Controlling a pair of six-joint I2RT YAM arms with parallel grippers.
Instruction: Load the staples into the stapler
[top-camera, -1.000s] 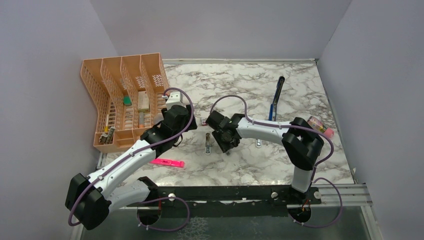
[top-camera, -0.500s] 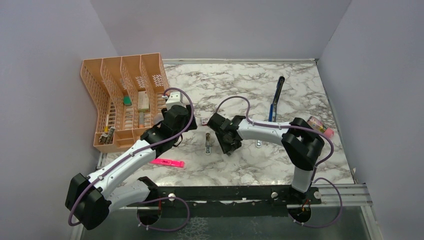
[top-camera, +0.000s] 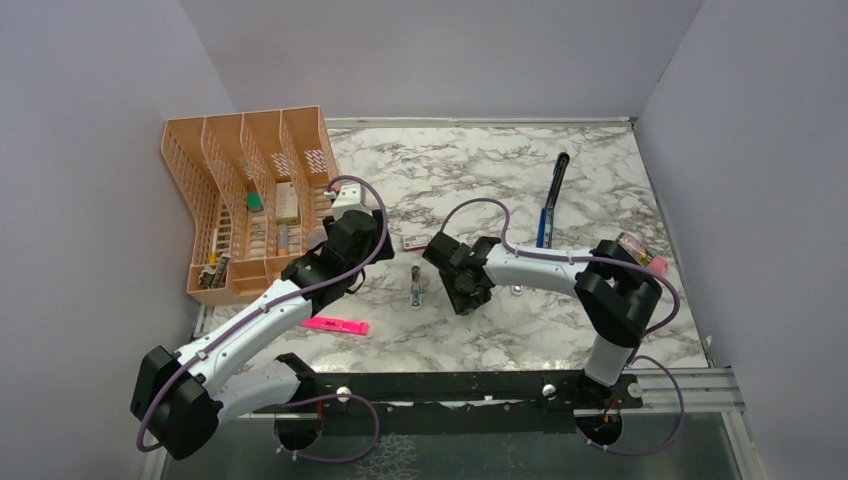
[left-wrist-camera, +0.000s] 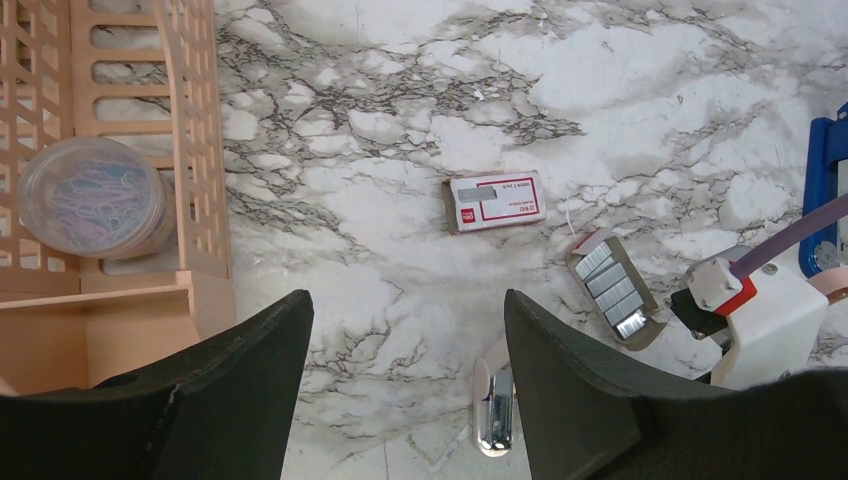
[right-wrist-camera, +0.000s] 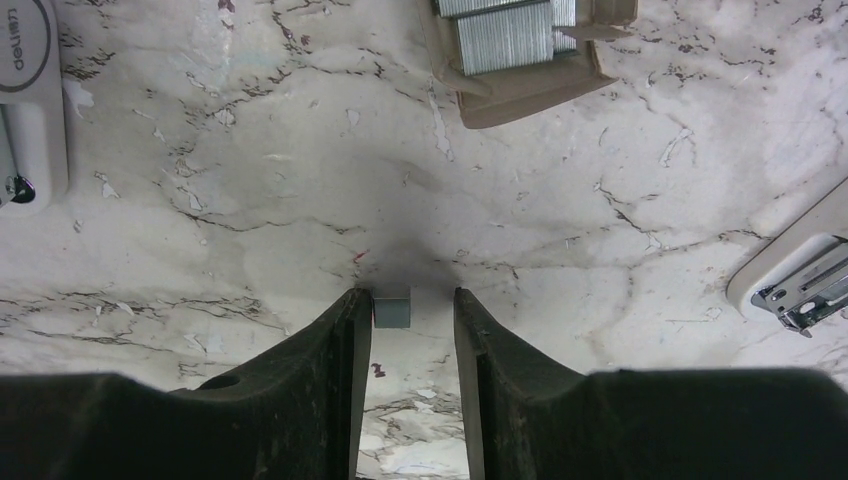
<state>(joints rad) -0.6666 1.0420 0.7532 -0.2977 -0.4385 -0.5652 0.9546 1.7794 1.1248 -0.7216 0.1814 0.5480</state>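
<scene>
Where the marbled worktop (top-camera: 480, 160) reaches its far right side, I see the long blue stapler with black ends (top-camera: 552, 190), its near end right beside the right forearm. My left fingers (left-wrist-camera: 405, 330) hang spread wide. The right fingers (right-wrist-camera: 407, 293) stand slightly parted near the tan tray of silvery staples (right-wrist-camera: 520, 45), with a small grey staple block (right-wrist-camera: 392, 310) between their tips.

Right gripper (top-camera: 458, 278) displaced right and slightly nearer over the last second, in two small steps. Red-and-white staple box (top-camera: 415, 241), half covered by the gripper a second ago, is now fully exposed, just left of it. Right arm's elbow (top-camera: 625, 300) shifted right and toward the near edge. Purple cable loop (top-camera: 480, 205) above the forearm carried rightward with it.
</scene>
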